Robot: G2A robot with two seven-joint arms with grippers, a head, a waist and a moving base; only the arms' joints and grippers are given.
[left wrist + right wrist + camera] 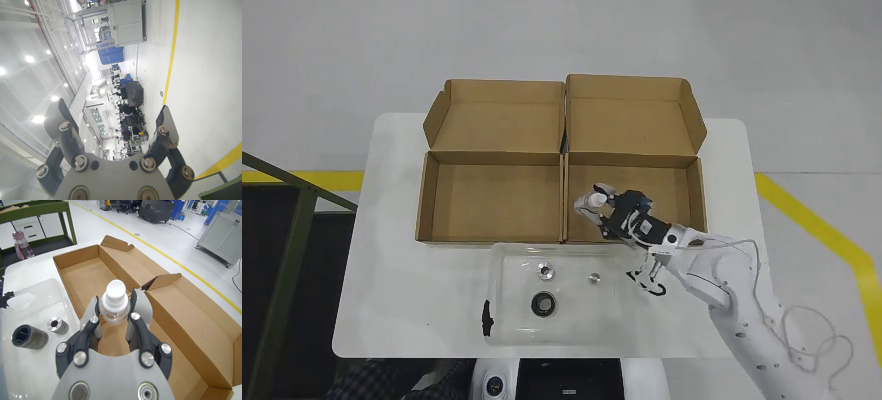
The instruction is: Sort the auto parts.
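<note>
R gripper jaws clamped on white-capped clear bottle, round body, held over right cardboard box. Prob. light, slick, thin plastic: grip mid-body, gentle squeeze. L gripper jaws spread, empty.

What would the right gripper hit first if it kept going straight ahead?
Likely nothing near, the white-capped part in the right gripper passing above the cardboard boxes' walls; depth unclear.

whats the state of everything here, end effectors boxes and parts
right end effector, shut on capped clear part, over right box
left end effector, open, holding nothing
left box, lid open
right box, lid open
dark-bored bearing, on end in clear tray
steel cylinder, on end in tray
</note>
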